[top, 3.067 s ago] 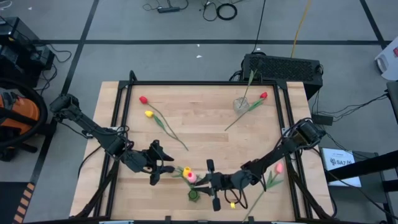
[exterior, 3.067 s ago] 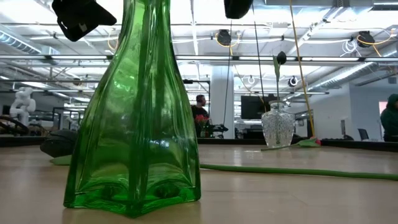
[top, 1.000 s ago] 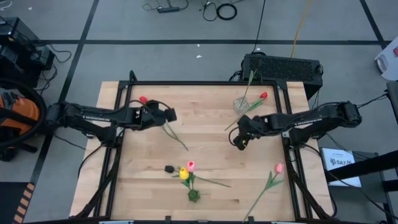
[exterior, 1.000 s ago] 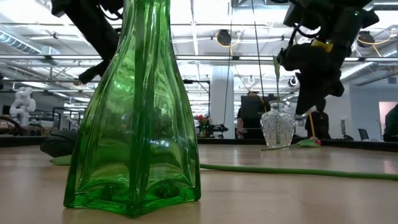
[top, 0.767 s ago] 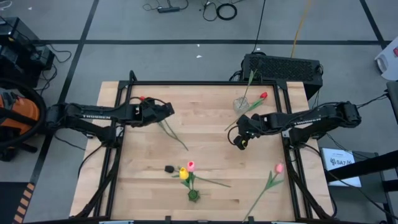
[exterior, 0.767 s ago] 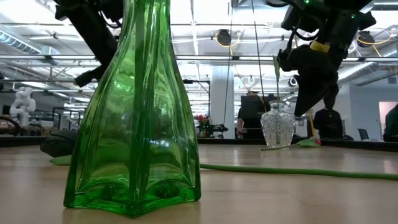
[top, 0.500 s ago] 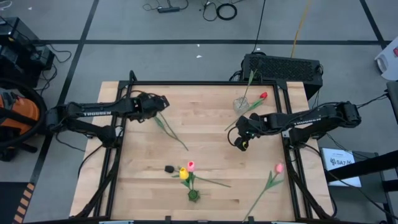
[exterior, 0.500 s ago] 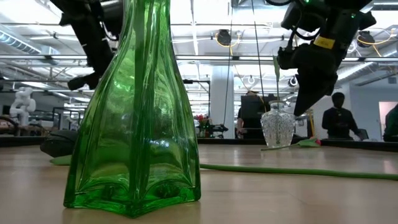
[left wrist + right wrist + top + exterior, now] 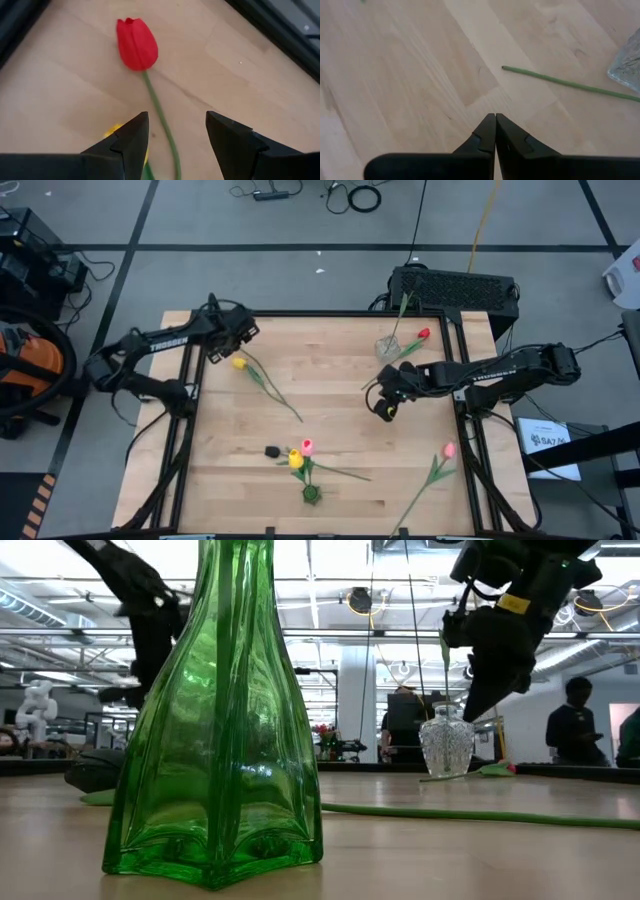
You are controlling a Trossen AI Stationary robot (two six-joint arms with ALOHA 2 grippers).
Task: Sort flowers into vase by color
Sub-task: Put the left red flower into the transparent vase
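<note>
Left claw (image 9: 175, 137): I see it spread wide, holding nothing — the red tulip (image 9: 136, 44) lies just ahead, stem running between the fingers, upper left of the bench (image 9: 330, 430).
Right claw (image 9: 385, 412): pinched shut, empty, right of centre; a green stem (image 9: 570, 85) lies beside it.
Vases: two — clear (image 9: 388, 347), green (image 9: 312, 494).
Tulips I count: eight.

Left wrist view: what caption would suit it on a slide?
Open left gripper poised above a red tulip's thin green stem on the wooden table.
</note>
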